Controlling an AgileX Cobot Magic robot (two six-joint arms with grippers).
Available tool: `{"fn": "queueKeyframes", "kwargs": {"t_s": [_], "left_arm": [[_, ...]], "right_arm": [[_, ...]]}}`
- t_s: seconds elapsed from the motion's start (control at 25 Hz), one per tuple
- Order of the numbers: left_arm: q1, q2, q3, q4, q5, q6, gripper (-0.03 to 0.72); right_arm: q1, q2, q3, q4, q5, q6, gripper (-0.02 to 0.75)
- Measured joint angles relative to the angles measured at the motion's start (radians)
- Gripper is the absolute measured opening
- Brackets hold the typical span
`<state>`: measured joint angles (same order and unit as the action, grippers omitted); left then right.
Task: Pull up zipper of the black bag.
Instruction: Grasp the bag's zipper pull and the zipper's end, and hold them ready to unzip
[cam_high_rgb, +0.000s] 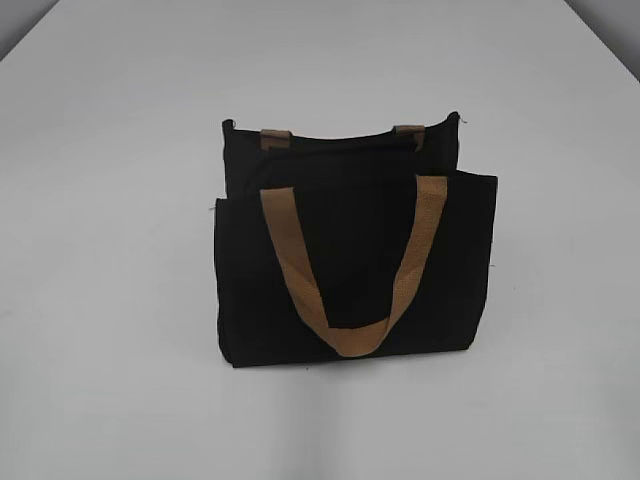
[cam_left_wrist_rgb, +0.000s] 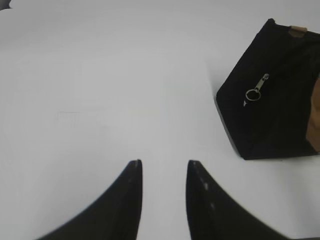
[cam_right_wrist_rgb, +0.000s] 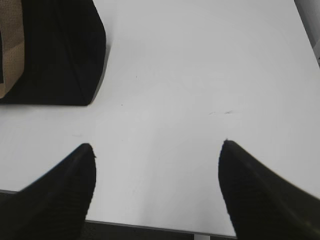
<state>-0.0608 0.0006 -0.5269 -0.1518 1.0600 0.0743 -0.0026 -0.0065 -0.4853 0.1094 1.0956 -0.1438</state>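
The black bag stands upright on the white table, its front pocket panel and one tan handle facing the exterior view. The zipper runs along the top rim between two tan strap tabs. Its silvery pull with a ring hangs on the bag's end panel, at the right of the left wrist view. My left gripper is open and empty over bare table, left of the bag and apart from it. My right gripper is wide open and empty, to the right of the bag. Neither gripper shows in the exterior view.
The white table surrounds the bag on all sides. Its near edge lies just under my right gripper, with dark floor below. Parts of the table's side edges show in the exterior view.
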Motion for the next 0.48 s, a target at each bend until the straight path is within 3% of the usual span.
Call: {"fn": "queueKeyframes", "kwargs": {"t_s": [0.16, 0.24, 0.48], "left_arm": [[0.000, 0.043, -0.008, -0.060, -0.087, 0.000, 0.229], [0.000, 0.102, -0.013, -0.108, -0.262, 0.010, 0.230], [-0.001, 0.451, -0.015, -0.146, -0.820, 0.196, 0.238]], "right_arm": [[0.000, 0.000, 0.000, 0.000, 0.000, 0.000, 0.589], [0.000, 0.000, 0.000, 0.000, 0.000, 0.000, 0.589], [0.000, 0.000, 0.000, 0.001, 0.000, 0.000, 0.589]]}}
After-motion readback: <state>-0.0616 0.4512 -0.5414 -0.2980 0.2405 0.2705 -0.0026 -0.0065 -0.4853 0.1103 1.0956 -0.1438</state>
